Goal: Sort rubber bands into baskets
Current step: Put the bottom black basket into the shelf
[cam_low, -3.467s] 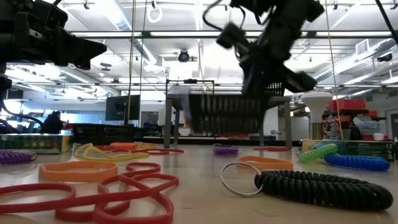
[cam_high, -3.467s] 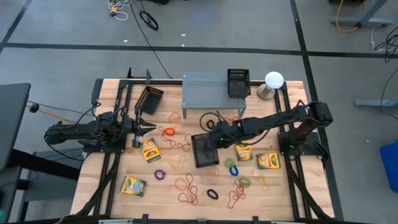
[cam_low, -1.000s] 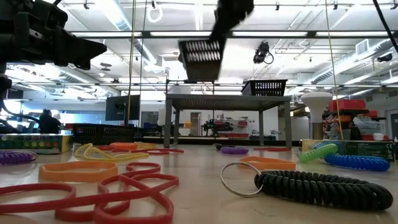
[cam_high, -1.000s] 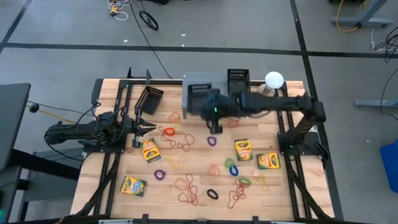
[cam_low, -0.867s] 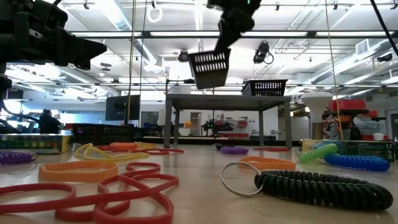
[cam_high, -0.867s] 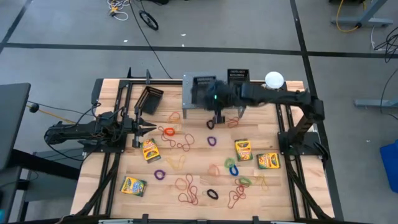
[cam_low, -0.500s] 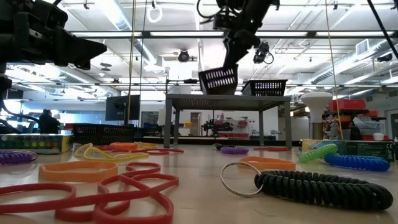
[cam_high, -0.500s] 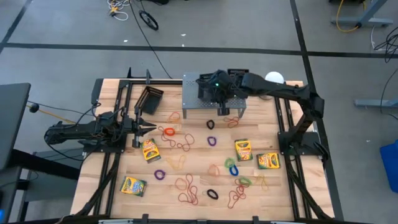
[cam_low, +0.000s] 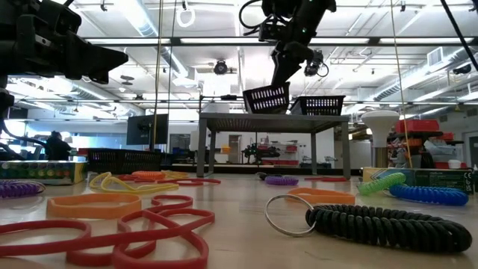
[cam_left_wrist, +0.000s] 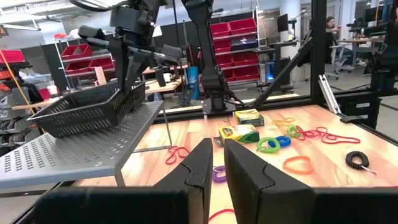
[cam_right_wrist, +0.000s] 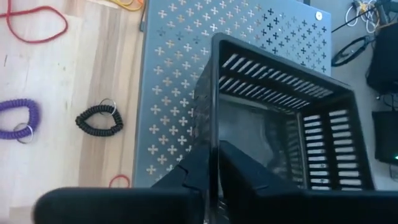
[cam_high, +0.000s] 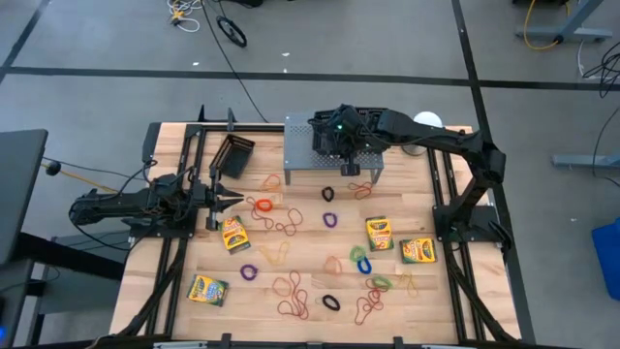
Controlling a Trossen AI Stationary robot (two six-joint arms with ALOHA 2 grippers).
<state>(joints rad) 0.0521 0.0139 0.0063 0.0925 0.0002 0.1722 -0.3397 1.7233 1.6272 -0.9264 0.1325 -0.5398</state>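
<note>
My right gripper [cam_right_wrist: 216,171] is over the grey perforated stand [cam_high: 300,160] at the table's far side, opening around the wall of a black mesh basket [cam_right_wrist: 280,137]. That basket [cam_low: 267,99] stands on the stand's top. A second basket [cam_high: 371,129] rests on the stand's right end. A third [cam_high: 232,155] lies tilted on the table at the far left. Rubber bands [cam_high: 274,254] in red, orange, purple, green and black lie scattered over the wooden table. My left gripper [cam_left_wrist: 216,168] waits level at the table's left, slightly open and holding nothing. My right gripper is letting go of one upright wall of the basket at its top rim [cam_right_wrist: 216,134], one finger inside and one outside. The fingers [cam_left_wrist: 132,78] slant down from above. The basket's bottom sits on the stand's top, and its rim is a little higher on the gripper's side [cam_low: 286,84].
Several yellow-green crayon boxes [cam_high: 233,234] [cam_high: 379,235] [cam_high: 418,251] lie among the bands. A white round-topped object [cam_high: 427,124] stands at the far right corner. A black coiled band [cam_right_wrist: 96,121] lies on the table beside the stand.
My right gripper has carried the basket toward the far edge, and has come up from low over the table. The basket, a second ago high in the air and tipped, now sits on the stand's top nearly level.
</note>
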